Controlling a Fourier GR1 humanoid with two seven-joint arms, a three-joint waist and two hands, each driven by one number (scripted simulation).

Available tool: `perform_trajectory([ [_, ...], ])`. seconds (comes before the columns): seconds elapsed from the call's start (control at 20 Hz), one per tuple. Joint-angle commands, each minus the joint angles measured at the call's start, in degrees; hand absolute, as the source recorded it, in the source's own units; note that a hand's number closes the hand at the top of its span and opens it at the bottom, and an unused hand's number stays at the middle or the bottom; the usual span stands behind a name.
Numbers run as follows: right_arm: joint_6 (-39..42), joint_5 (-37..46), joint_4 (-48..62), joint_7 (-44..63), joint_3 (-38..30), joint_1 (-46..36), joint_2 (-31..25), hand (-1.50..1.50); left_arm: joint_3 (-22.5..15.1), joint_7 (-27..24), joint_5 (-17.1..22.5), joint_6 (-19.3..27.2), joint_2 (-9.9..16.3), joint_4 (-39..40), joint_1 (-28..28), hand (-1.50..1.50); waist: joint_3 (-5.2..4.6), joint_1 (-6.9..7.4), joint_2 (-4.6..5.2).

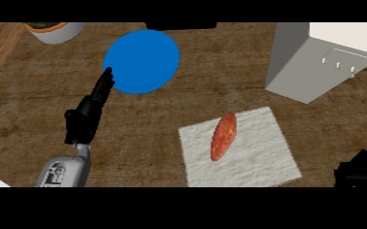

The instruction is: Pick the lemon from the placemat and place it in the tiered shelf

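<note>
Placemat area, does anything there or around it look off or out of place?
Yes. The thing lying on the white placemat is a long orange-red item, more like a sweet potato than a lemon, lying at a slant. The placemat itself sits askew on the counter. Nothing looks spilled or damaged.

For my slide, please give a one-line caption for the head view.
An elongated orange-red object lies on a white cloth placemat; the open left hand points toward a round blue plate.
</note>
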Motion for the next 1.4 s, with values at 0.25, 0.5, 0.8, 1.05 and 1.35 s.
perform_trajectory([
  [0.25,12.85,-22.56,26.53,-15.28,-28.95,-6.35,-13.11,1.50,-0.21,1.85,-0.10,-0.64,0.59,-0.78,-1.50,0.00,-0.26,1.61,0.18],
  [0.5,18.59,-29.78,41.72,-14.31,-33.97,-12.11,-20.58,1.50,-2.41,1.09,-1.03,-0.51,-1.16,-0.90,-0.97,0.00,-0.34,3.48,0.39],
  [0.8,18.27,-31.56,50.27,-10.13,-27.87,-21.61,-24.24,1.50,-0.59,-0.53,0.26,-2.90,0.62,2.43,-4.24,0.00,-0.39,4.87,0.74],
  [1.05,15.64,-31.50,55.51,-6.57,-23.34,-31.07,-24.41,1.50,-2.57,-0.63,-1.48,-0.82,-1.75,1.14,-2.38,0.00,-0.40,5.16,0.63],
  [1.35,14.28,-27.46,60.32,-7.03,-19.66,-39.62,-23.43,1.50,-1.30,-1.95,-0.58,-2.27,-0.31,1.88,-0.48,0.00,-0.41,4.75,0.51],
])
